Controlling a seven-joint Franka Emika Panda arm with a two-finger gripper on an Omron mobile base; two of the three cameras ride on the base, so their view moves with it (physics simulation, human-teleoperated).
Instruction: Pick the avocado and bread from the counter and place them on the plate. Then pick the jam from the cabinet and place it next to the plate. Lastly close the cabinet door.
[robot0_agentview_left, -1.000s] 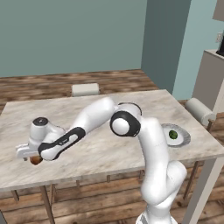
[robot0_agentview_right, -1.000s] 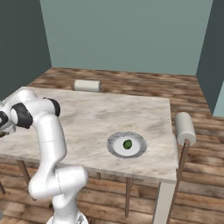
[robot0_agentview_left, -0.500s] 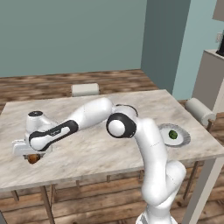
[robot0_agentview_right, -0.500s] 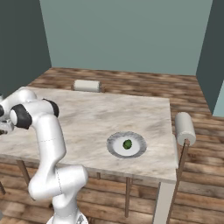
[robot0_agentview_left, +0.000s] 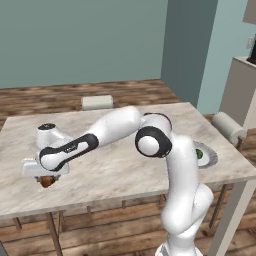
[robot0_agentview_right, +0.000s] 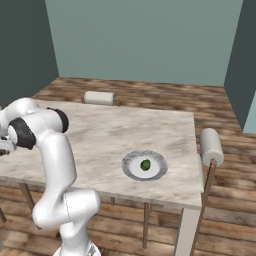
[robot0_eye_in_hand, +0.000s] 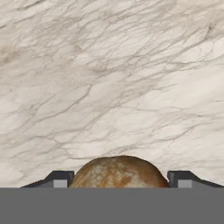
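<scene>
Bread (robot0_eye_in_hand: 118, 172): lower part cut off at the bottom of the hand view; upper dome alone visible. In the left base view, bread (robot0_agentview_left: 46, 181) mostly covered by the white hand above it; a brown sliver shows beneath.

Gripper (robot0_eye_in_hand: 118, 180): fingertips (robot0_eye_in_hand: 59, 179) show as dark stubs at the bread's flanks. Contact with the crust cannot be told.

Right base view: the arm's forearm and hand run off the left edge.

Avocado (robot0_agentview_right: 145, 164): too small for surface detail. In the left base view the arm covers part of the plate (robot0_agentview_left: 209, 158) and avocado (robot0_agentview_left: 199, 154).
</scene>
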